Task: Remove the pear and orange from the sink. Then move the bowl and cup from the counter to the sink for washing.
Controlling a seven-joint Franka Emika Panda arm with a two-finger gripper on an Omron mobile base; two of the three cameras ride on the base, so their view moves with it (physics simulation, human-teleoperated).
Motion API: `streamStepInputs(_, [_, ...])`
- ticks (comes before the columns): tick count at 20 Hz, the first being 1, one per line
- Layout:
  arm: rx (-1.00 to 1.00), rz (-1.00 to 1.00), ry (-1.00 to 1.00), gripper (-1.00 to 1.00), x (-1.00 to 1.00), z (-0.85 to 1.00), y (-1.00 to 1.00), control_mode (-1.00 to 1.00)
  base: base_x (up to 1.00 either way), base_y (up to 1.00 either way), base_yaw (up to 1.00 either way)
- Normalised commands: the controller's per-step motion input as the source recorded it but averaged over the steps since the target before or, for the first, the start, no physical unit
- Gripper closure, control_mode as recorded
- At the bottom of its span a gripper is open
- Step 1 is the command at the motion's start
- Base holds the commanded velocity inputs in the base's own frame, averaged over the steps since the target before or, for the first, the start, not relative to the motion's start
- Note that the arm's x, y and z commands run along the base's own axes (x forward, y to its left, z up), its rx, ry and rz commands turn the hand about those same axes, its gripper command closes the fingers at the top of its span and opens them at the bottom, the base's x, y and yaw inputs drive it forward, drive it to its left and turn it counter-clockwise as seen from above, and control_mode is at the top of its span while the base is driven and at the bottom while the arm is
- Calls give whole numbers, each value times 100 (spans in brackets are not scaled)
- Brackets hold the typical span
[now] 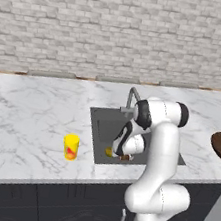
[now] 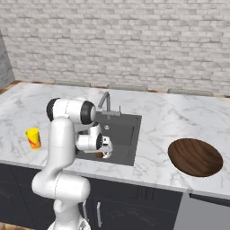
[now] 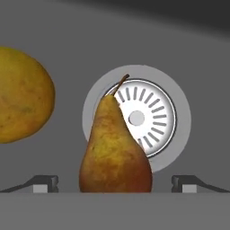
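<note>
jaws spread wide inside sink [image 3: 54,49], pear [image 3: 115,152] on its side between the tips, untouched, orange [image 3: 22,96] off to one side, drain [image 3: 137,117] behind pear

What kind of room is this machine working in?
It looks like a kitchen, computer-drawn rather than real: a white marble-look counter with dark cabinets beneath, a dark grey recessed sink with a grey metal faucet, and a grey-white brick wall behind. A brown pear lies in the sink.

Between my spread tips the brown-red pear [image 3: 115,152] lies over the sink's [image 3: 188,58] steel drain, the orange [image 3: 22,96] just beside it.
</note>
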Motion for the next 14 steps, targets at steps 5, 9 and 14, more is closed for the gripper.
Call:
streamStepInputs(5, [0,0,0,-100,18,-12,0,-100,0,0,0])
streamStepInputs(9, [0,0,0,-100,14,-13,0,-100,0,0,0])
streamStepInputs(14, [1,0,0,-100,2,-9,0,-100,0,0,0])
